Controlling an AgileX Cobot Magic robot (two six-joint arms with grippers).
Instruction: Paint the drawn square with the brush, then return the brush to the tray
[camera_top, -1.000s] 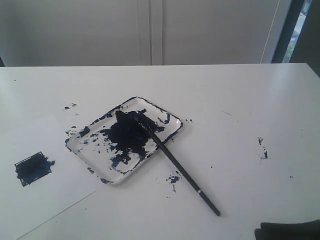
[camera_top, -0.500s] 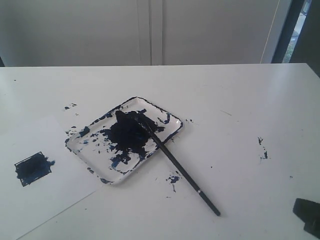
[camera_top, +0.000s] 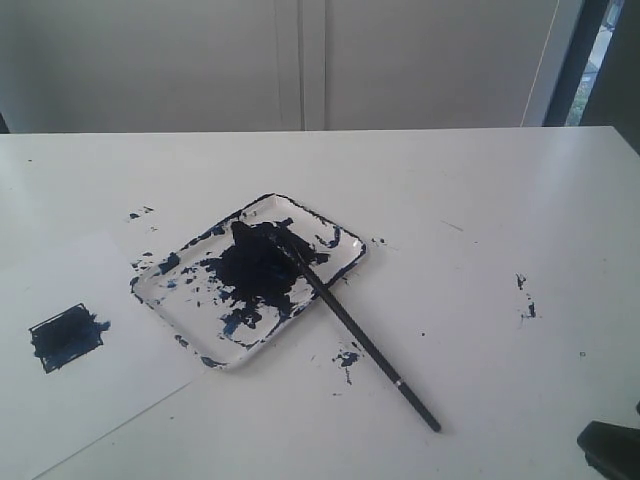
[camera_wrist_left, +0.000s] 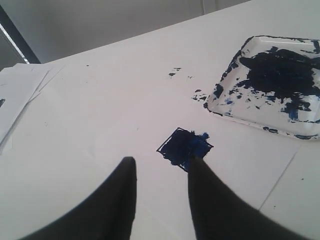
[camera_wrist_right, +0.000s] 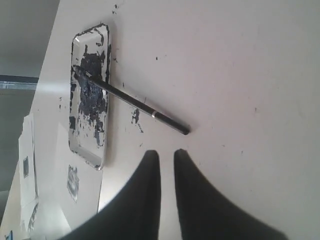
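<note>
Brush (camera_top: 350, 323) lies unmoved, bristles in the tray (camera_top: 348, 256). Right pincer (camera_wrist_right: 166, 152), narrowly apart and empty, has shifted slightly; left pincer (camera_wrist_left: 162, 160) stands apart

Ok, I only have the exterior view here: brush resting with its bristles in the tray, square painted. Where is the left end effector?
Observer: The left end effector hangs over the paper beside the drawn square, jaws wide apart, empty.
Operator: And the dark shape at my bottom right corner?
Observer: The right end effector; its wrist view shows a narrow gap between its jaws, nothing in it, the brush lying apart from it.
Operator: Anything outside my frame?
Observer: A loose stack of paper sheets, on the side of the square away from the tray.
</note>
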